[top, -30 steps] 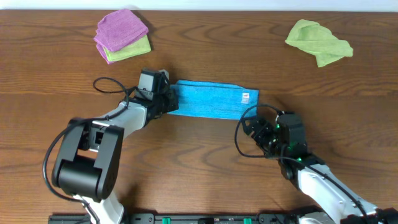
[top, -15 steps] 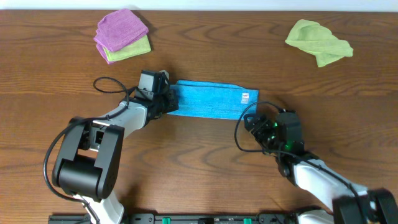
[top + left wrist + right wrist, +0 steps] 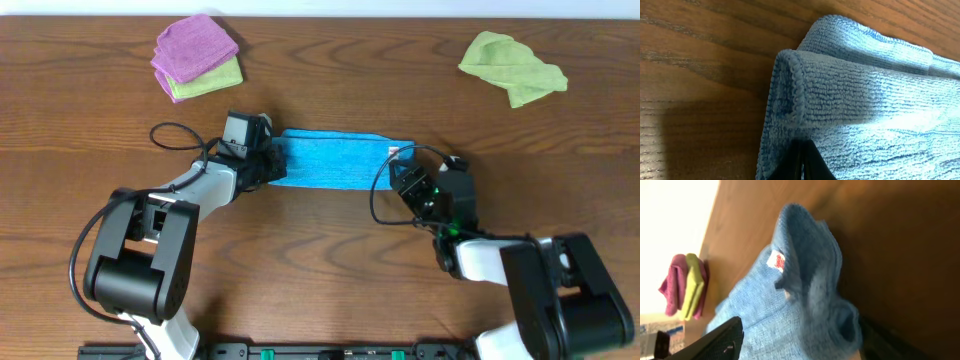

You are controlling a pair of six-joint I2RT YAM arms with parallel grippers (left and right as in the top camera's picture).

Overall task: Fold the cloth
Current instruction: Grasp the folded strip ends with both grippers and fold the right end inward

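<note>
The blue cloth [image 3: 330, 160] lies as a long folded strip across the middle of the table. My left gripper [image 3: 270, 166] is at its left end, and in the left wrist view the jaws [image 3: 802, 161] are shut on the cloth's folded edge [image 3: 865, 100]. My right gripper [image 3: 400, 178] is at the cloth's right end. In the right wrist view its fingers [image 3: 800, 327] are spread wide apart with the bunched, raised end of the cloth [image 3: 790, 300] between them. A white tag [image 3: 775, 260] shows on that end.
A pink cloth [image 3: 195, 45] lies folded on a green one [image 3: 210, 80] at the back left, and the stack also shows in the right wrist view [image 3: 682, 285]. A crumpled green cloth [image 3: 512, 65] lies at the back right. Black cables loop beside both arms.
My right gripper has moved toward the back onto the cloth's right end, which is now bunched between its fingers. The left gripper has not moved.
</note>
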